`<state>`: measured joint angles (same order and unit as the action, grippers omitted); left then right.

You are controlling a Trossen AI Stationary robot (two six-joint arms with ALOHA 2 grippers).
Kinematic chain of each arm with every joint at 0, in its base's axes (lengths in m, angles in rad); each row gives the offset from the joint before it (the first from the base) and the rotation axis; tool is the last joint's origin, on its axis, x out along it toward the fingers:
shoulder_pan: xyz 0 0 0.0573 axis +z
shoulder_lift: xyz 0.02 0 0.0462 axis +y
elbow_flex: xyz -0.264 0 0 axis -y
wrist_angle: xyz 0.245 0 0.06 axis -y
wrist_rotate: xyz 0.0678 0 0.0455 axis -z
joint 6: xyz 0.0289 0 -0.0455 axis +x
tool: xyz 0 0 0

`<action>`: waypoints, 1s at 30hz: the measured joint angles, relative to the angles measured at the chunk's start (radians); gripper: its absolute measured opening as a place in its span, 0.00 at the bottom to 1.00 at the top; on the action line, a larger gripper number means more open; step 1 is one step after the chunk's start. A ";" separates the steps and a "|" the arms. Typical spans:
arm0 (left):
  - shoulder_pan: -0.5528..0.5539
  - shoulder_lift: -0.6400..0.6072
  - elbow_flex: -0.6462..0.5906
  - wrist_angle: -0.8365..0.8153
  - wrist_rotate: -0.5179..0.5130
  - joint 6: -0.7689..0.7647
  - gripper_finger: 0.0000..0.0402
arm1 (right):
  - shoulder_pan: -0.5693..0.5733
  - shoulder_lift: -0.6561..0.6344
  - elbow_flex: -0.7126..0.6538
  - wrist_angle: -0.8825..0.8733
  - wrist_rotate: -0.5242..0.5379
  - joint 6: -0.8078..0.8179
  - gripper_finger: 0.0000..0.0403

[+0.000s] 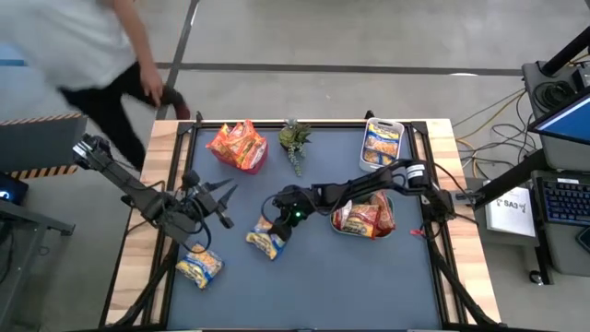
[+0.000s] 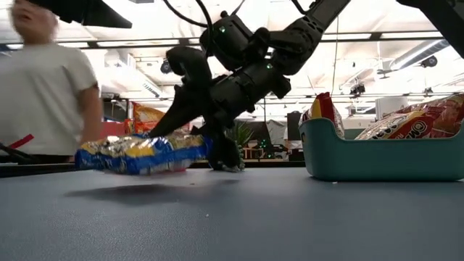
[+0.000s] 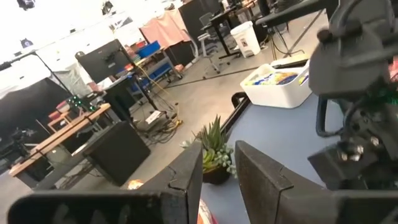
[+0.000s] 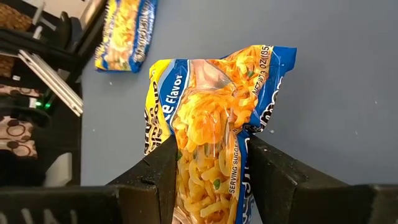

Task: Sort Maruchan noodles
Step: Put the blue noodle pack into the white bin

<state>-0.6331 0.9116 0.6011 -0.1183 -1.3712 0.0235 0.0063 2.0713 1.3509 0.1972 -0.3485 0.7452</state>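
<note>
My right gripper (image 1: 269, 226) reaches from the table's right to mid-table and is shut on a yellow-and-blue Maruchan noodle packet (image 4: 211, 124). A second yellow-and-blue packet (image 1: 200, 267) lies flat on the blue mat nearer the front left. Orange packets (image 1: 238, 145) lie piled at the far left. Red packets fill a teal bin (image 1: 392, 231), and yellow-and-blue ones a white bin (image 1: 383, 143). My left gripper (image 1: 228, 205) hovers at the left, raised and pointing level toward the table's right. It is open, with nothing between its fingers (image 3: 186, 180). My right gripper pinches the packet between its two fingers across its width, at the end nearest the wrist (image 4: 186, 165). The wrapper is squeezed narrower there. The fingers slant down from the table's right. The packet juts out ahead of them, just above the mat (image 2: 141, 154), with its shadow underneath.
A small green plant (image 1: 295, 138) stands at the far middle, between the orange pile and the white bin. A person (image 1: 92, 55) moves beside the table's far left corner. Bare blue mat (image 1: 323, 286) stretches along the near side.
</note>
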 joint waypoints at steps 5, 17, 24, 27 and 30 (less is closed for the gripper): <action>0.000 0.005 -0.002 -0.010 0.000 -0.010 0.20 | -0.005 -0.032 0.000 0.001 0.000 0.003 0.37; -0.001 0.024 0.001 -0.010 0.001 -0.010 0.19 | -0.073 -0.256 0.000 -0.260 0.127 -0.098 0.37; -0.001 0.026 0.005 -0.010 0.001 -0.009 0.19 | -0.153 -0.489 0.001 -0.676 0.492 -0.227 0.37; -0.001 0.030 0.005 -0.010 0.002 -0.007 0.19 | -0.187 -0.587 0.001 -0.873 0.732 -0.326 0.37; -0.001 0.035 0.005 -0.009 0.001 -0.007 0.19 | -0.212 -0.675 0.001 -1.031 0.968 -0.450 0.37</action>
<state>-0.6338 0.9466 0.6060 -0.1276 -1.3701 0.0170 -0.2062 1.3961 1.3523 -0.8338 0.6192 0.2950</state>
